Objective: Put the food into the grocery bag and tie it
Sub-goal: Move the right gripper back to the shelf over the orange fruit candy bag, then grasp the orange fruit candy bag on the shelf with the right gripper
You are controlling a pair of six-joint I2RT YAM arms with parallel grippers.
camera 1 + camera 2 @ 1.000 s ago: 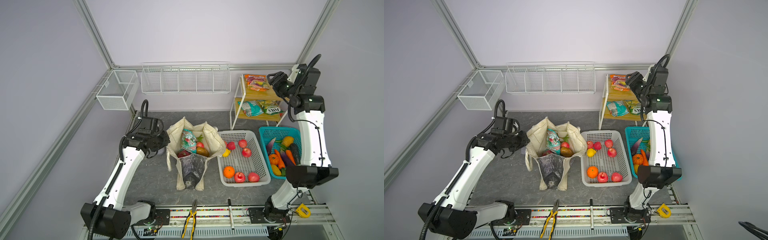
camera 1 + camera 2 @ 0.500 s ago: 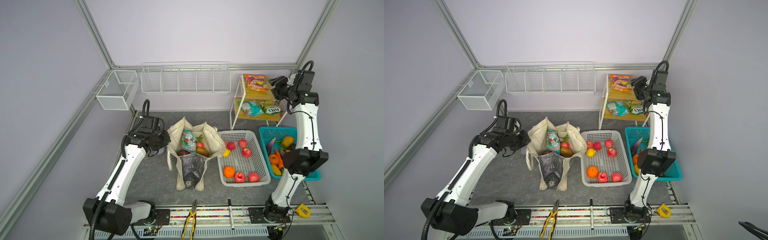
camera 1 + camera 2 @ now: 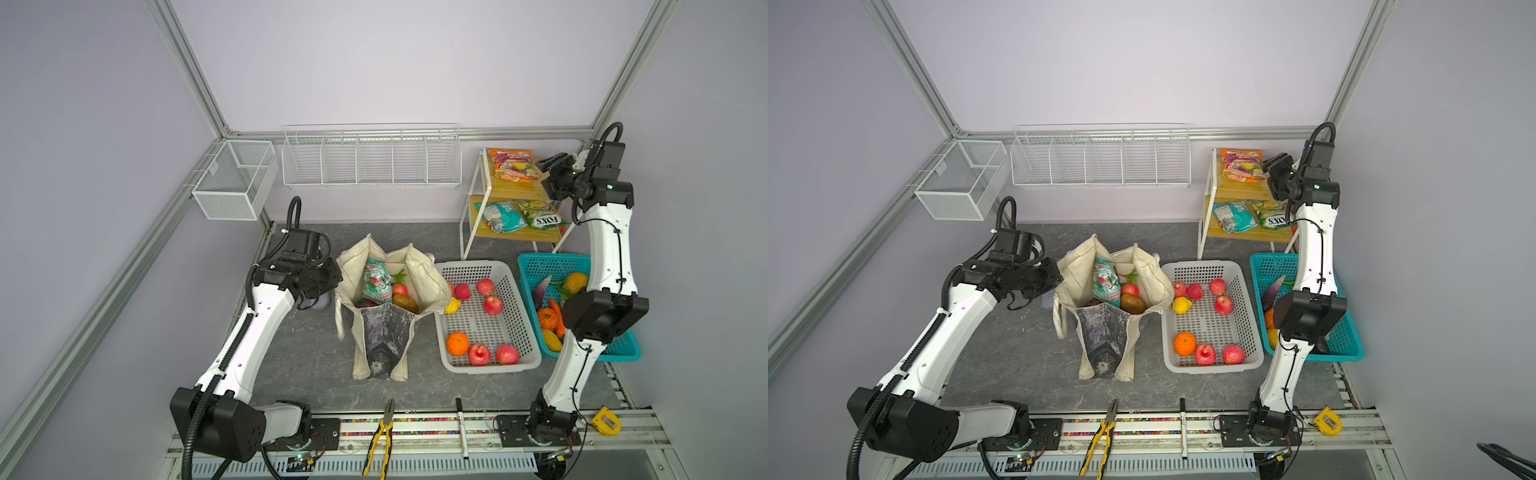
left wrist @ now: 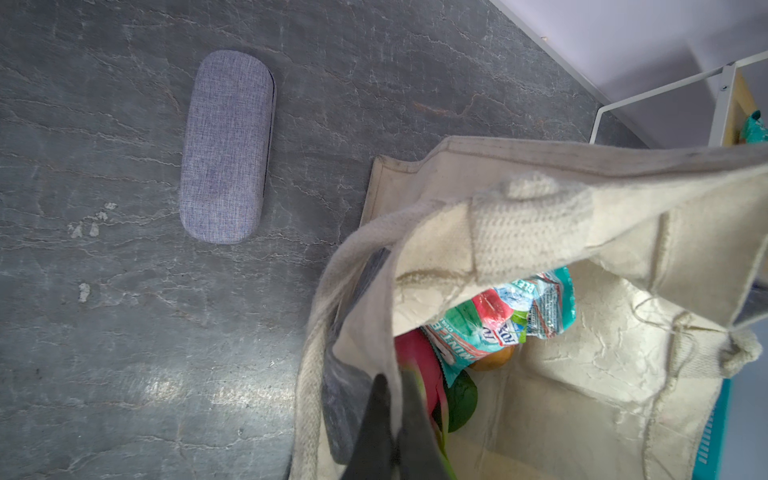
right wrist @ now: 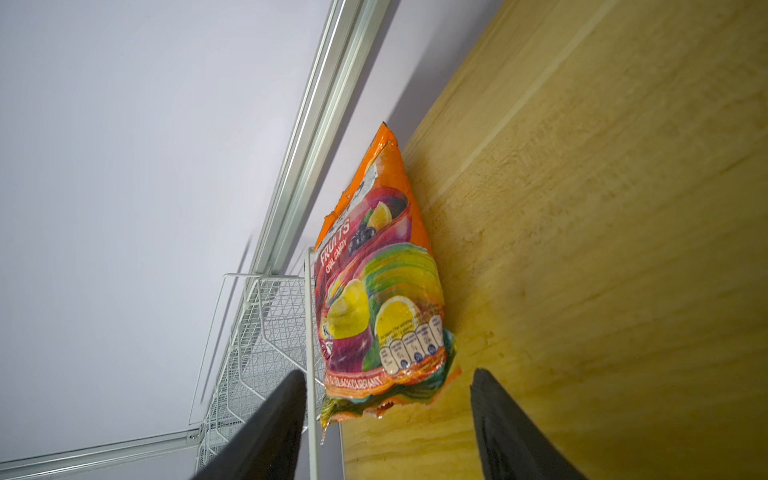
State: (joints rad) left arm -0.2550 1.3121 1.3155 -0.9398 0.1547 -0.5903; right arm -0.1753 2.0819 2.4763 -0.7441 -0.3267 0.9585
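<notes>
Grey stone-look tabletop (image 3: 316, 374), both top views: your grocery bag (image 3: 386, 336) stands open at mid-table. The white basket (image 3: 519, 365) is just beside it and the teal basket (image 3: 623, 353) beyond, with fruit (image 3: 457, 344) in both.
Top views, left gripper (image 3: 330, 289): at the bag's rim, on the side away from the baskets.
Top views, right gripper (image 3: 549, 166): up at the wooden shelf (image 3: 505, 193), beside the orange candy packet (image 3: 512, 165).
Left wrist view, tool: fingers pressed together on the rim cloth — you are pinching the mouth open.
Left wrist view, risk: I judge that this thin pinch could slip. The limp canvas would then fold over the opening and block your next drop.
Left wrist view, bag: cream, creased and soft, holding a teal packet (image 4: 498, 311) plus red, green and brown produce.
Right wrist view, tool: jaws spread, just short of the packet's near end, not closed on it.
Right wrist view, risk: both fingers appear to sit short of the packet — if you close from here you may clamp only air. The glossy film could also slide out.
Right wrist view, packet: orange, shiny and puffy, printed with fruit, lying flat along the shelf's edge.
</notes>
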